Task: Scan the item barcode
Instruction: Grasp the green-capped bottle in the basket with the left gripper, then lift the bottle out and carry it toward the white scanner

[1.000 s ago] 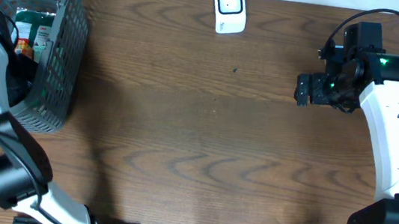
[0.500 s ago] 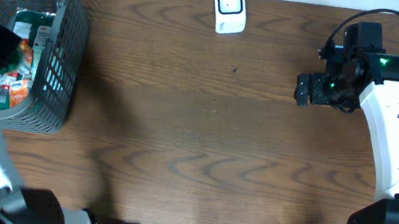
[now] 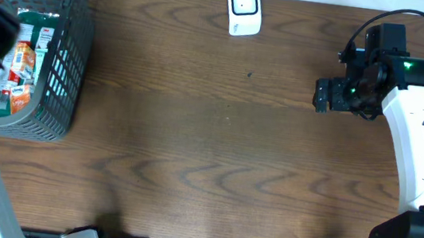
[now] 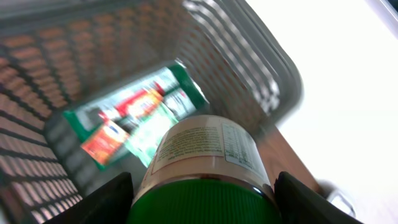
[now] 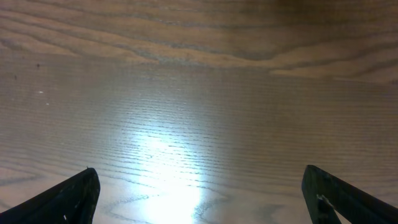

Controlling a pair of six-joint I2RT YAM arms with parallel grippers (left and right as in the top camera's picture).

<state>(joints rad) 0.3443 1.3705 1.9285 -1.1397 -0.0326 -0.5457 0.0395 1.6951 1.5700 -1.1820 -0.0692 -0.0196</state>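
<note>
we see the left end effector (image 4: 205, 200) gripping a green-lidded jar (image 4: 205, 146) above the basket (image 4: 249, 56); the right end effector (image 5: 199, 199) stands wide open, empty, over the tabletop (image 5: 199, 93).

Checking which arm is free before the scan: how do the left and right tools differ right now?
The left tool is closed on a green-lidded jar, while the right tool is wide open and empty. The left tool hangs over the basket, the right tool over bare table. Both have dark fingers.
</note>
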